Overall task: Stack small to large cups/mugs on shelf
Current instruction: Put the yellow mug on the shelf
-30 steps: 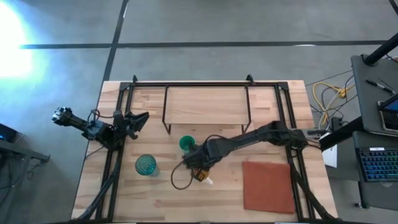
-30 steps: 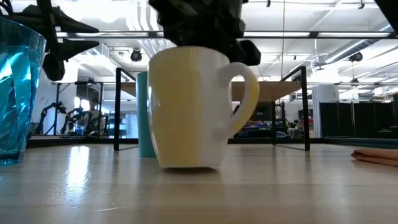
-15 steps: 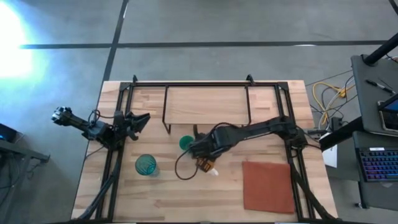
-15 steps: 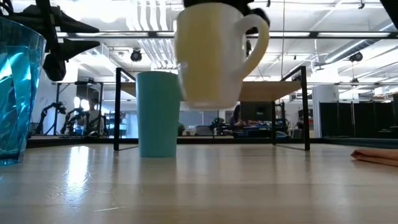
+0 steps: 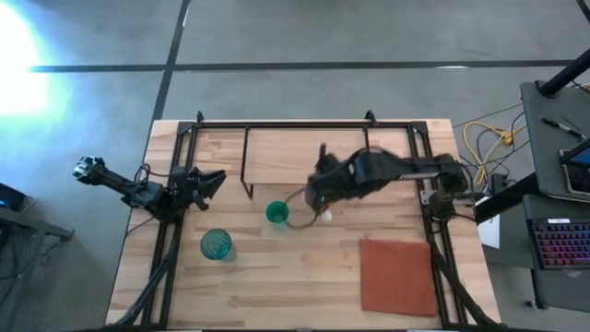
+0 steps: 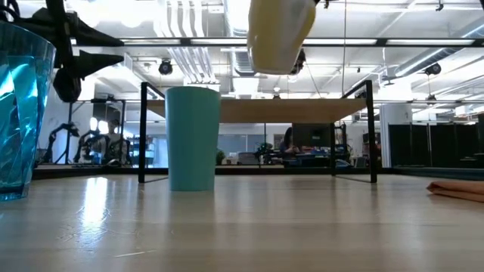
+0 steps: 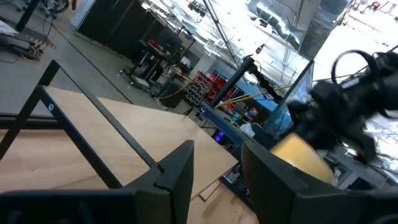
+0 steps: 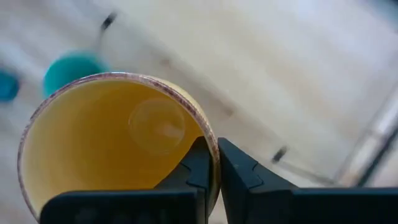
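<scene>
My right gripper (image 5: 323, 195) is shut on the small orange mug (image 8: 118, 143), which it holds high above the table in front of the shelf (image 5: 307, 155); the mug also shows at the top of the low view (image 6: 280, 34). The medium green cup (image 5: 277, 213) stands upright on the table, left of the mug. The see-through teal tumbler (image 5: 217, 244) stands upright nearer the near left. My left gripper (image 5: 208, 179) is open and empty at the table's left side. My right gripper pinches the mug's rim wall (image 8: 208, 146), one finger inside the mug and one outside. The fingers come from above, pointing down into the open top. The mug hangs below them, mouth up, lifted clear of the table.
A flat reddish-brown mat (image 5: 396, 275) lies at the near right. Black frame rails run along the table's left, right and far edges. The shelf's thin black legs (image 6: 142, 132) stand behind the green cup (image 6: 193, 138).
My right gripper has lifted the mug off the table and carried it up and toward the far edge and the shelf, passing to the right of the green cup. The mug stood on the table a second ago and now hangs clear.
</scene>
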Tool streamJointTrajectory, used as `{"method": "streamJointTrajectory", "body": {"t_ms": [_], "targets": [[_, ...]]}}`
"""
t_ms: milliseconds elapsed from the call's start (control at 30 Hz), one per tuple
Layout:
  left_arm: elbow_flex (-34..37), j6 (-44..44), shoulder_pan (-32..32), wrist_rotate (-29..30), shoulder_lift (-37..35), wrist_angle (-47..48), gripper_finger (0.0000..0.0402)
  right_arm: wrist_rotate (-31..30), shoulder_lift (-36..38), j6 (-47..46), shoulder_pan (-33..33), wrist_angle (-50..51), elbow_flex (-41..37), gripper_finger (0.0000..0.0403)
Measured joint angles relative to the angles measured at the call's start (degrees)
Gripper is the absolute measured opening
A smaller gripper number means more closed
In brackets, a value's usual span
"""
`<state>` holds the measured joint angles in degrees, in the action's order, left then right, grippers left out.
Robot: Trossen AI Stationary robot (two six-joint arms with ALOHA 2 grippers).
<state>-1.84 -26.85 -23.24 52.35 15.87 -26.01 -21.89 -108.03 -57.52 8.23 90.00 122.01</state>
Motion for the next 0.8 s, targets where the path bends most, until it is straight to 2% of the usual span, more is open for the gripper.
{"method": "streamJointTrajectory", "body": {"t_ms": [100,200,267,433,533,800], "targets": [[0.01,-0.58,0.0,-0.01,0.5,0.03,0.0121,-3.75,2.66,1.22,-4.12,-0.02,-0.38,0.0011],[0.02,-2.83,0.0,-0.01,1.01,0.08,0.0121,-3.54,5.13,4.06,-9.8,0.03,-0.93,0.0012],[0.02,-2.84,0.0,-0.01,1.33,-0.03,0.0121,-1.82,6.2,6.39,-13.88,0.02,-2.02,0.0012],[0.02,-2.88,0.0,-0.04,1.63,-0.03,0.0121,7.91,8.09,10.47,-22.46,0.01,-6.97,0.0012],[0.02,-2.89,0.0,-0.04,1.62,-0.04,0.0121,10.19,9.41,12.21,-24.4,0.09,-10.33,0.0012],[0.02,-2.82,0.0,-0.04,1.63,0.01,0.0121,11.5,14.29,12.73,-26.26,0.11,-19.33,0.0012]]}}
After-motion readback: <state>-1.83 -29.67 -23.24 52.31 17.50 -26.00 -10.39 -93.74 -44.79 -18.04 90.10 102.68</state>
